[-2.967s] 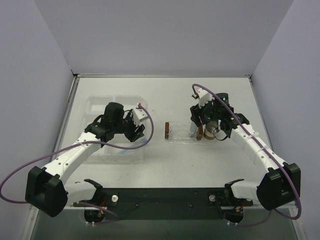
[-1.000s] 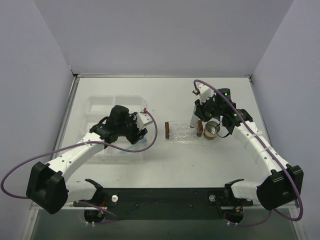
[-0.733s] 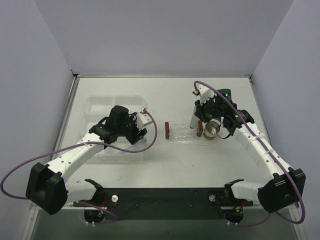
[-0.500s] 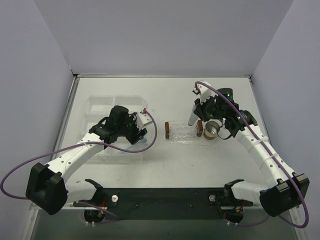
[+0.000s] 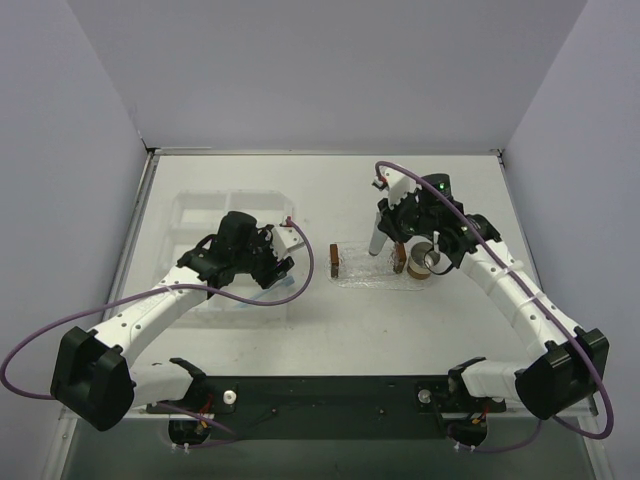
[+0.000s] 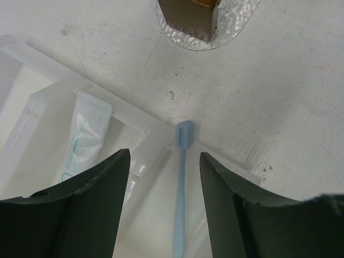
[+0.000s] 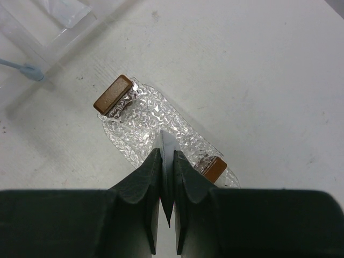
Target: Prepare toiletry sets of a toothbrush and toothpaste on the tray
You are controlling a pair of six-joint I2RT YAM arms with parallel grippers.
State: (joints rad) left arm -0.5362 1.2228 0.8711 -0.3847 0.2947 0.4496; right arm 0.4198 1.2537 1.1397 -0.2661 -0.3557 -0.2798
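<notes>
Top view: right claw [image 5: 383,232] is clamped on a toothpaste tube [image 5: 377,244], which hangs tilted over the tray [image 5: 362,277]. In the last second the wrist swung left and back. That carried the tube away from the metal cup [image 5: 431,259] and the right brown block [image 5: 400,260], toward the tray's middle. 3 s ago this claw sat low at the tray's right end. Left claw [image 5: 272,268] has not moved in the last second. It hangs over the near right corner of the compartment box [image 5: 200,210], well apart from the tray.

Left wrist view: jaws stand wide apart and grip nothing. The toothbrush [image 6: 181,183] lies between them in the box, its head poking over the box edge onto the desk [image 6: 279,97]. A second tube [image 6: 83,141] lies in the next compartment.

Right wrist view: jaws are pinched on the tube's flat thin end. The tube hangs over the tray between the 2 blocks. I can't tell whether its lower end touches. The tray holds no brush and no laid tube.

Meaning: the tube is lined up for placing but not released, so 0 sets are done. The brush pickup looks ready but has not started.
</notes>
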